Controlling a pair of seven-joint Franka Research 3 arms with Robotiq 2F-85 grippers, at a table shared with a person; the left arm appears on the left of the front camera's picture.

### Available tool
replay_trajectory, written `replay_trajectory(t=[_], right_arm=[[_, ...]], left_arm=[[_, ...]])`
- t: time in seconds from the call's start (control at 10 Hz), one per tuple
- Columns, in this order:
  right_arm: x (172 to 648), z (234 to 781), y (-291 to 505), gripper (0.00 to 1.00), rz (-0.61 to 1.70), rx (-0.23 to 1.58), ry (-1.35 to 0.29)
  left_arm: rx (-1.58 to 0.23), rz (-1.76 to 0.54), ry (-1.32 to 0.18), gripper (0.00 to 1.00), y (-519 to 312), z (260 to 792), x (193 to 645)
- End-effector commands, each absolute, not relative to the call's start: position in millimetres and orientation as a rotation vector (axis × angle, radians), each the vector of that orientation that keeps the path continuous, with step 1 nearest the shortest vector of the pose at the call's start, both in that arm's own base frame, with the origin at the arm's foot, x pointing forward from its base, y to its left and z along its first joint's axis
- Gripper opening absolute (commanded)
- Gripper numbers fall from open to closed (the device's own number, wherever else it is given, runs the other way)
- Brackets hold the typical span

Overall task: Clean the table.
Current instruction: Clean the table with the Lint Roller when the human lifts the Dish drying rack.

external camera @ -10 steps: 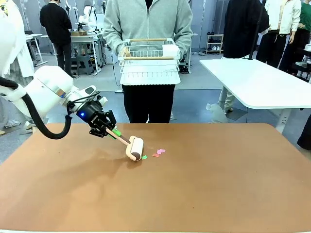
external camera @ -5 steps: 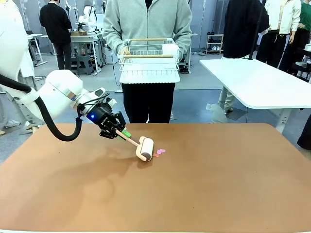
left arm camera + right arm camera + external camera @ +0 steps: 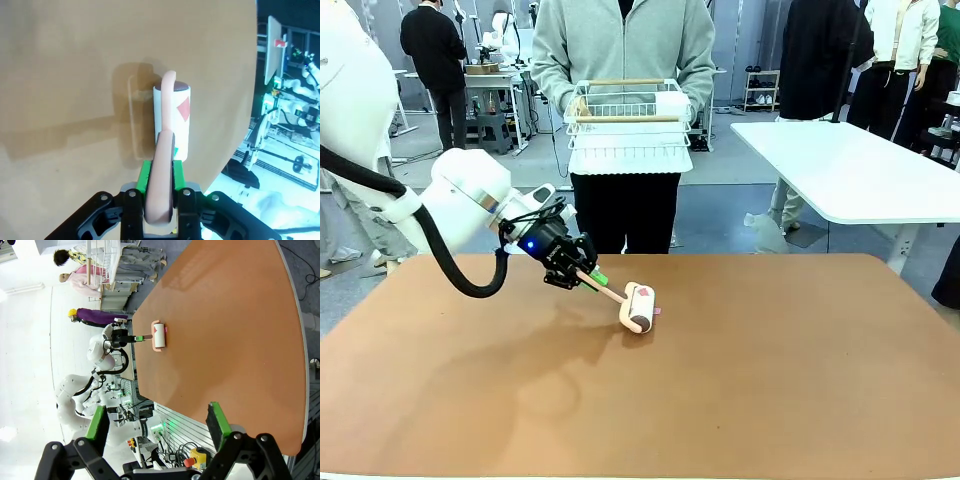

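Reddish-brown surface (image 3: pixel 770 390) lies broad before us, bare but for the lint roller (image 3: pixel 637 306) left of its middle. One red scrap (image 3: pixel 183 109) clings to the drum. A pink fleck (image 3: pixel 658 311) seems to sit just beside the drum's end, too small to be sure. We judge the pickup nearly done, perhaps one pass to go.

Left tool (image 3: pixel 588 277) clenched on the roller's handle, arm reaching in low, handle slanting down to the surface. Right tool (image 3: pixel 157 421) spread wide, grasping nothing, well apart from the roller.
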State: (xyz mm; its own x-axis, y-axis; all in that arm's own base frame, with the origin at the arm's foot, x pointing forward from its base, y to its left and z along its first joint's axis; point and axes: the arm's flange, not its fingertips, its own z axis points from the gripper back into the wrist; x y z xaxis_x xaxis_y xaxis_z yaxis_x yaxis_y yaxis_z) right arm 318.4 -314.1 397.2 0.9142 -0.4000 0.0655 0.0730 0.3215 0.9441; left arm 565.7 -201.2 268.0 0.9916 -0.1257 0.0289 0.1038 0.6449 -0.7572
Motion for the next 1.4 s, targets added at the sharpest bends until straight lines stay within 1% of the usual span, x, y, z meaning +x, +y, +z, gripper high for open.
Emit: replay_trajectory(t=[0.0,0.1,0.4,0.7,0.8,0.9,1.3], right_arm=[[317,402,-314,1.00,-0.332,1.201,-0.300],[317,402,-314,1.00,-0.332,1.201,-0.300],[317,402,-314,1.00,-0.332,1.201,-0.300],[317,402,-314,1.00,-0.332,1.201,-0.300],[317,402,-314,1.00,-0.332,1.201,-0.300],[317,402,-314,1.00,-0.332,1.201,-0.300],[317,402,-314,1.00,-0.332,1.201,-0.300]], left_arm=[[-0.752,-0.091,-0.027,0.21,-210,217,558],[-0.765,-0.069,-0.005,0.21,-218,211,561],[-0.792,-0.092,-0.055,0.21,-238,219,572],[-0.814,-0.080,-0.003,0.21,-272,219,577],[-0.824,-0.067,-0.014,0.21,-280,225,574],[-0.839,-0.083,-0.017,0.21,-287,234,570],[-0.885,-0.145,-0.102,0.21,-306,296,546]])
